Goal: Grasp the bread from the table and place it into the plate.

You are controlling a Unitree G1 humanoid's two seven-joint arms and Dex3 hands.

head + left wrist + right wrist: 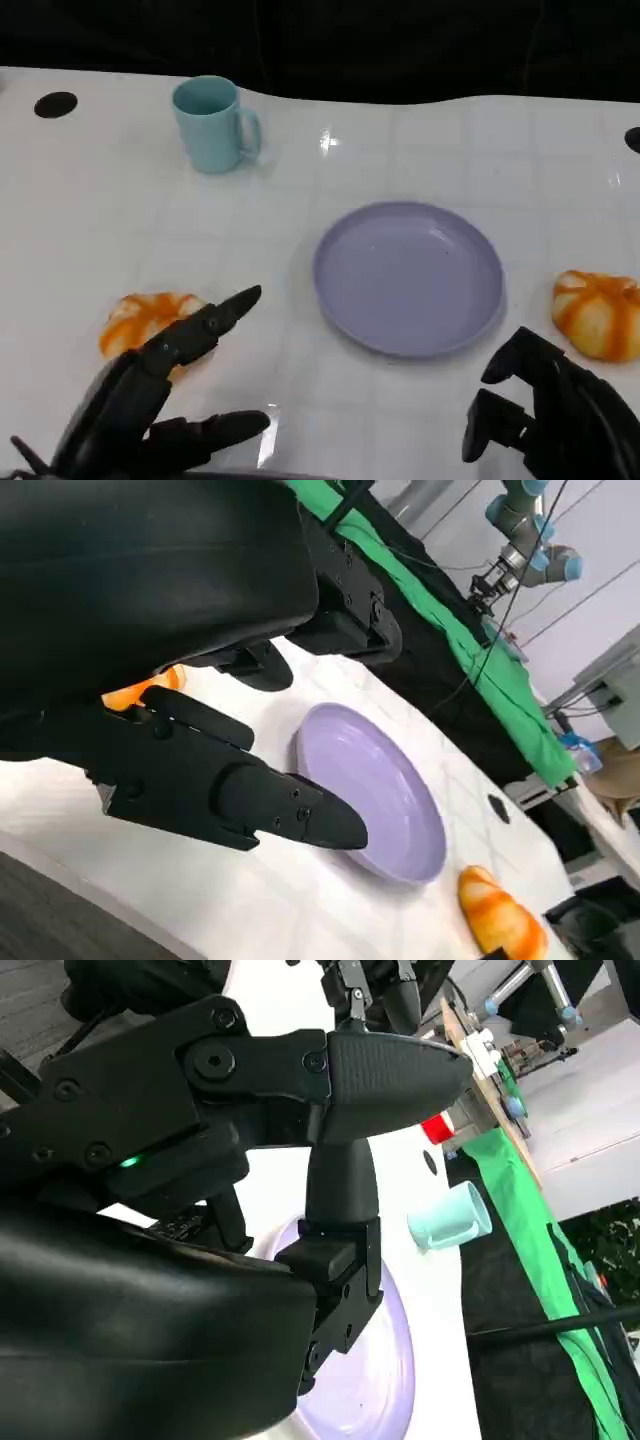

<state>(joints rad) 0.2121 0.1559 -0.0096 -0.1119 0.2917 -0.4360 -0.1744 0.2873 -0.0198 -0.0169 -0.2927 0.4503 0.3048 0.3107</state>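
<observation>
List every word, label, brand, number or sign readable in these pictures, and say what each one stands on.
No readable text in any view.
The teal mug, the lavender plate and both bread rolls are plain and unmarked.
The left hand and right hand carry no legible marking; a small green light glows on the right hand's housing, without letters.
Items on the background bench are too small and blurred to read.
</observation>
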